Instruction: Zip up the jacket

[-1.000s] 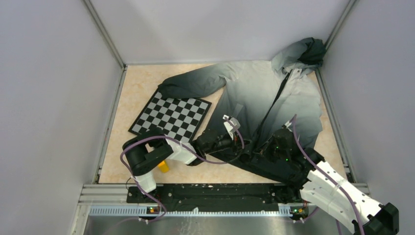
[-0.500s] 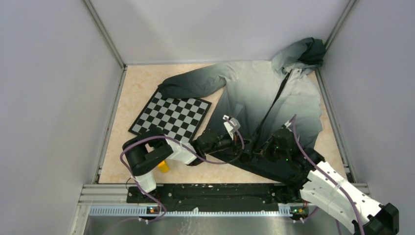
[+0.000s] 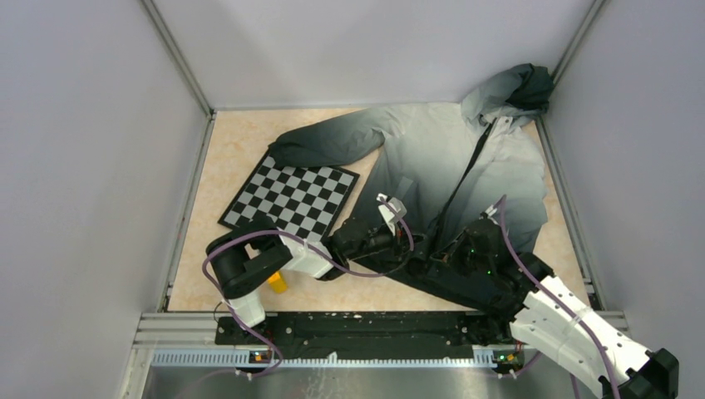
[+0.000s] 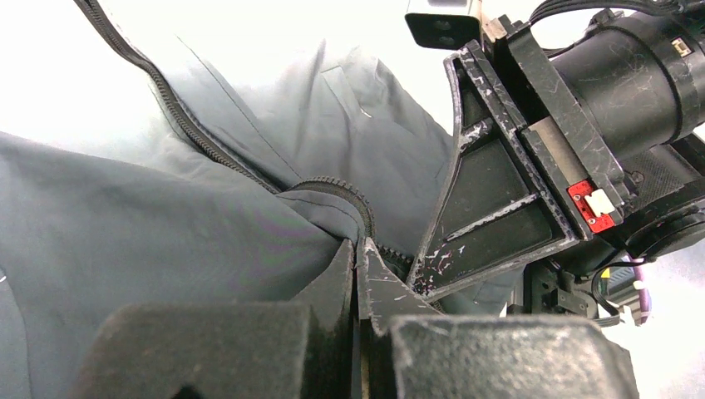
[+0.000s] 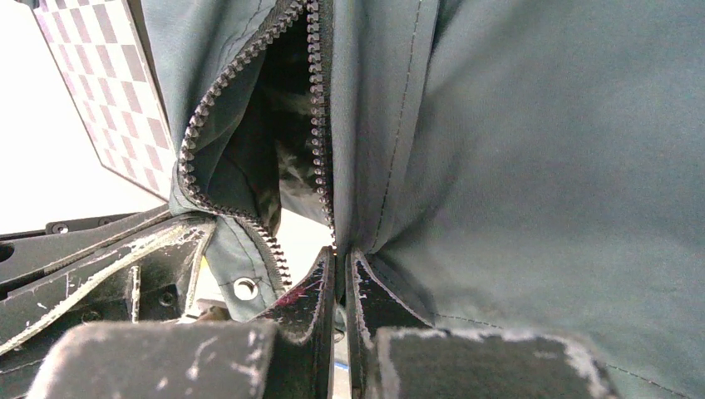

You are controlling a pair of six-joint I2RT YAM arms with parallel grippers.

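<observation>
One jacket point(image 3: 465, 166) lies spread over the right half of the worktop point(image 3: 241, 141). Its one hood point(image 3: 520, 87) is bunched in the upper right corner of the overhead view, and its black hem sits at the lower centre, by the arms. One sleeve point(image 3: 332, 141) stretches left toward the upper middle of the frame; a second sleeve cannot be made out. The fabric fades from pale grey at the chest to black at the hem.

One dark zipper point(image 3: 465, 179) runs down the front from the collar toward the hem. In the right wrist view its two rows of teeth stand apart, with dark lining showing between them.

Two arms reach in from the bottom edge and meet at the hem, just beside each other. The left tool point(image 4: 357, 258) has its two fingers pressed together, pinching a fold of jacket fabric right where a row of teeth curls in. The right tool point(image 5: 341, 266) is likewise pressed together, pinching the jacket's edge just beside the right-hand row of teeth.

One checkerboard point(image 3: 291, 198) lies flat at centre left, its right corner next to the jacket. One small yellow object point(image 3: 277, 283) sits beside the left arm's base. Two purple cables point(image 3: 249, 241) show, one looping along each arm.
</observation>
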